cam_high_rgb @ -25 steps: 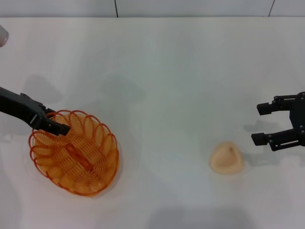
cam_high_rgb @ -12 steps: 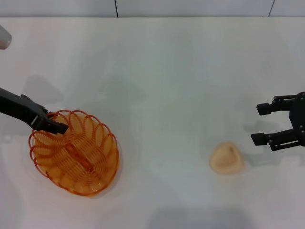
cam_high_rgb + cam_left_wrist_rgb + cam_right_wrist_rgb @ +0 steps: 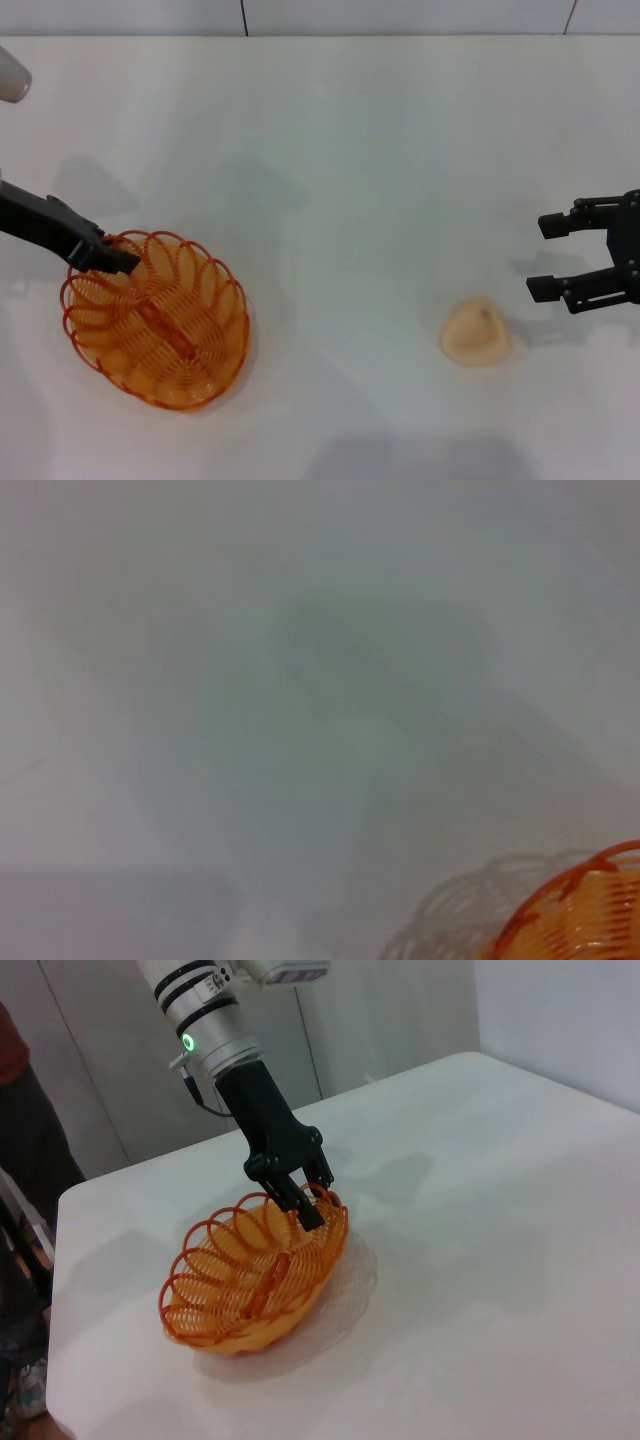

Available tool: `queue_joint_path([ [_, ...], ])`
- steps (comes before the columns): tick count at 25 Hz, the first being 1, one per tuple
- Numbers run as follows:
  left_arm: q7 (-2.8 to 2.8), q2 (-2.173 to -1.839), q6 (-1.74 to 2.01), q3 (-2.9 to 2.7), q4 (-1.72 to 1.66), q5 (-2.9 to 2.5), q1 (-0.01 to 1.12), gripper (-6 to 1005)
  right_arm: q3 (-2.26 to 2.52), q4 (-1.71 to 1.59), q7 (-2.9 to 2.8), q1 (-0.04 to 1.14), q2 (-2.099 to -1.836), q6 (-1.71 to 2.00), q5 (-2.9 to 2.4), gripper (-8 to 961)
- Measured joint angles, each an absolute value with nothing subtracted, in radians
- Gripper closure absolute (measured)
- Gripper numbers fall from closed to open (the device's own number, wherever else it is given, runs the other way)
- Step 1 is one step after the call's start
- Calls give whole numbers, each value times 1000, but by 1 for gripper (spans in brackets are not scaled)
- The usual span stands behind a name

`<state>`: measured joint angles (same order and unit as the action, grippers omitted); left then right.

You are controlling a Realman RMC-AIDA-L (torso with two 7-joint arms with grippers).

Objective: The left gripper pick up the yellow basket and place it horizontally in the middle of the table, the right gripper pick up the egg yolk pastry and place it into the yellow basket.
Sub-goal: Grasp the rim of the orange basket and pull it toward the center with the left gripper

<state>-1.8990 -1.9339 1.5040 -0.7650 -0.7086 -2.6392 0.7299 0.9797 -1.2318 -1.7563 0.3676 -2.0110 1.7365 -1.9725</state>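
The yellow basket (image 3: pixel 158 320) is an oval of orange wire loops standing on the white table (image 3: pixel 340 180) at the front left. It also shows in the right wrist view (image 3: pixel 255 1275), and its rim shows in the left wrist view (image 3: pixel 575 910). My left gripper (image 3: pixel 118 260) is at the basket's far-left rim. In the right wrist view my left gripper (image 3: pixel 312 1200) has its fingers closing astride the rim, one inside the basket. The egg yolk pastry (image 3: pixel 476 331) lies at the front right. My right gripper (image 3: pixel 543 258) is open and empty, just right of the pastry and a little behind it.
The table's far edge meets a grey wall (image 3: pixel 400 15). In the right wrist view a person (image 3: pixel 25 1160) stands by the table's near left corner, to the left of the left arm with its green ring light (image 3: pixel 187 1042).
My left gripper has partly closed at the basket's rim. The basket, the pastry and the right gripper have not moved.
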Motion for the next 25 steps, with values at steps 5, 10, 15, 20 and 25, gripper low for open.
queue_joint_path([
  [5, -1903, -1934, 1497, -767, -709, -2639, 730, 674, 979, -1232, -1756, 368, -2011, 1736, -1973, 119],
  [10, -1902, -1938, 1500, -770, -709, -2639, 730, 732, 979, -1232, -1756, 370, -2011, 1736, -1973, 119],
  [15, -1897, -1946, 1508, -792, -714, -2637, 732, 805, 979, -1232, -1756, 372, -2011, 1736, -1973, 119],
  [20, -1892, -1946, 1531, -809, -716, -2632, 732, 860, 976, -1231, -1756, 373, -2011, 1736, -1973, 118],
  [25, -1888, -1941, 1574, -804, -750, -2597, 728, 880, 973, -1219, -1754, 376, -2011, 1736, -1973, 118],
])
